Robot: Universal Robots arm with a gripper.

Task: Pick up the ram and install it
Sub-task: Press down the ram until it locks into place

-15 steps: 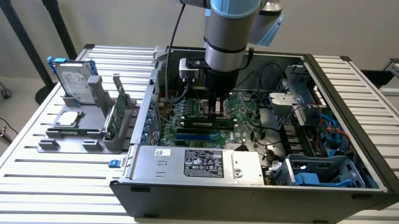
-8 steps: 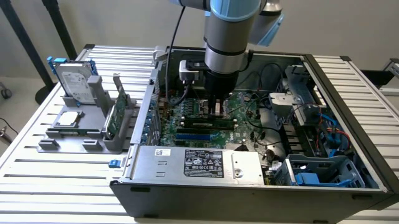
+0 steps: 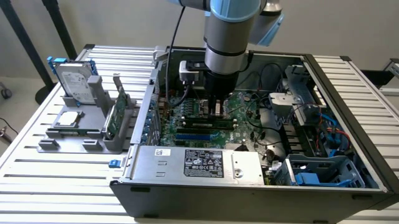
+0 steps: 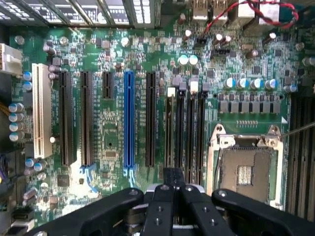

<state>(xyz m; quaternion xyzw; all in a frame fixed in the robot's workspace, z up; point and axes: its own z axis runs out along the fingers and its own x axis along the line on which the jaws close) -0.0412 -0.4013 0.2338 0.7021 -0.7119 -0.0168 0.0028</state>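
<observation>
An open computer case (image 3: pixel 249 186) sat on a slatted metal table (image 3: pixel 56 182), with its motherboard (image 3: pixel 193 116) facing up. The robot arm (image 3: pixel 227 42) reached straight down into the case, and its gripper (image 3: pixel 217 112) hung just above the board's memory slots.

In the exterior view, the ram (image 3: pixel 209 123) lay seated in a slot directly beneath the gripper. It was a long, thin, dark stick on edge, its long axis running from the exterior view's left to the exterior view's right, roughly parallel to the case's front wall. A blue slot (image 3: pixel 193 137) lay just in front of it. The gripper's tip was at or just above the stick's top edge; contact could not be judged.

To the exterior view's left of the case, a grey holder (image 3: pixel 81 140) carried a silver hard drive (image 3: pixel 74 84) standing upright, a green card (image 3: pixel 121 109) on edge, and a square processor chip (image 3: pixel 67 119) lying flat.

The wrist view looked straight down on the motherboard (image 4: pixel 113 142), showing detail the exterior view lacked: a long blue expansion slot (image 4: pixel 129 120), a white slot (image 4: pixel 37 110), black slots, the empty processor socket (image 4: pixel 243 172), and a bank of narrow memory slots (image 4: pixel 184 132). There the gripper (image 4: pixel 173 196) had its two black fingers (image 4: pixel 156 211) pressed close together, pinching nothing visible, in line with the memory slots. Whether a slot was filled could not be told from this view.
</observation>
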